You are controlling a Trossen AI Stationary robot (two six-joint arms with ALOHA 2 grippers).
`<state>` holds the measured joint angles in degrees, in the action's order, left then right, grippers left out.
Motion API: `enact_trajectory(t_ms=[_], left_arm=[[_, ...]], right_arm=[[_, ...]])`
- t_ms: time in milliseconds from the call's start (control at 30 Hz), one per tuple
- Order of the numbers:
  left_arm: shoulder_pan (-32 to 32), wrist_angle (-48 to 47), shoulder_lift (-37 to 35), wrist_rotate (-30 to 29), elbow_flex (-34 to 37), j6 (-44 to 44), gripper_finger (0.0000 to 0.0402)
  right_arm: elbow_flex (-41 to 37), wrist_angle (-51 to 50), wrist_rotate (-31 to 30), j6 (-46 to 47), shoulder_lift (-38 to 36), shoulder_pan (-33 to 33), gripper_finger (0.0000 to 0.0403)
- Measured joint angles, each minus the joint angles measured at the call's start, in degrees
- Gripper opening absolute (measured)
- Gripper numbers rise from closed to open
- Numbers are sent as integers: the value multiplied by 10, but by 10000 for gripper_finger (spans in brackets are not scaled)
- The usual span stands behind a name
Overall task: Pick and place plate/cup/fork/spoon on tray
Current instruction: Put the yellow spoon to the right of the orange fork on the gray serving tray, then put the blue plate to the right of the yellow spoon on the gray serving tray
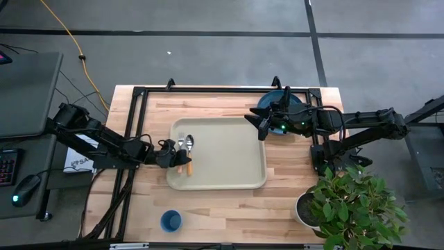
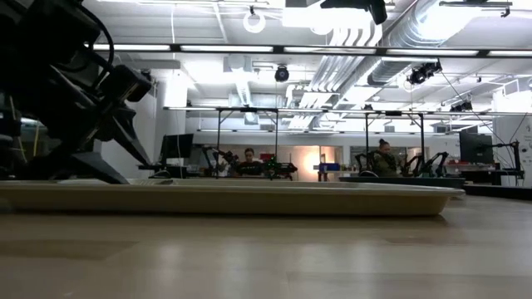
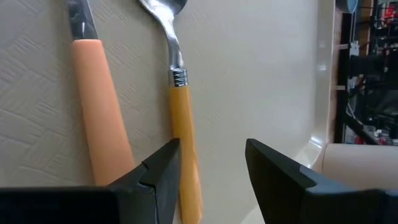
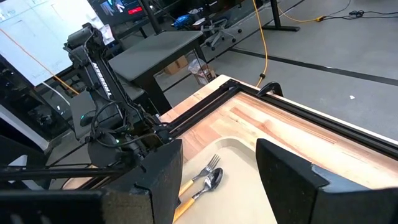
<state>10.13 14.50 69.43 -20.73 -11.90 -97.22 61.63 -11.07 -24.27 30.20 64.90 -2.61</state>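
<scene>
The cream tray (image 1: pixel 229 173) lies mid-table and shows edge-on in the low view (image 2: pixel 249 199). The fork (image 1: pixel 180 147) and the spoon (image 1: pixel 189 147) lie side by side on the tray's left part, handles toward the near edge. My left gripper (image 1: pixel 175 157) is open, low at their handle ends, and the spoon's handle (image 3: pixel 185 137) runs beside one finger. My right gripper (image 1: pixel 257 125) is open and empty above the tray's far right corner. The blue plate (image 1: pixel 272 104) lies on the table at the far right, partly under my right arm. The blue cup (image 1: pixel 171 221) stands near the front edge. My left gripper has the spoon's handle end (image 3: pixel 189 186) right beside one finger (image 3: pixel 163 168). I cannot tell whether it touches. The spoon lies flat on the tray.
A white pot with a green plant (image 1: pixel 350 201) stands at the near right corner. A black frame (image 1: pixel 208 90) runs along the table's far and left edges. The tray's middle and right part (image 1: pixel 236 149) is bare.
</scene>
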Motion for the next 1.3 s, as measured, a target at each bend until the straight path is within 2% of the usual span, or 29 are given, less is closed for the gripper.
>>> enact_trajectory(t_ms=[133,267,433,633,733,900,1033,1167,1300], left_arm=[[0,43,-3,-3,0,0,163],[0,110,-15,-32,0,17,163],[0,165,-51,-68,0,59,163],[-4,203,-108,-79,0,104,163],[-18,261,-140,-102,-1,157,163],[-57,278,-192,-104,-56,315,163],[-84,247,-210,-63,-144,496,163],[-95,116,-217,-28,-267,692,163],[-95,-81,-208,-42,-405,863,163]], right_arm=[[0,0,3,0,0,0,195],[0,6,3,0,0,0,195],[0,22,3,-1,0,0,195],[0,34,3,-1,0,0,195],[0,59,4,-2,0,0,195],[0,111,4,-5,0,0,195],[0,142,4,-6,0,0,195],[0,158,5,-7,0,0,195],[0,161,7,-6,0,0,195]])
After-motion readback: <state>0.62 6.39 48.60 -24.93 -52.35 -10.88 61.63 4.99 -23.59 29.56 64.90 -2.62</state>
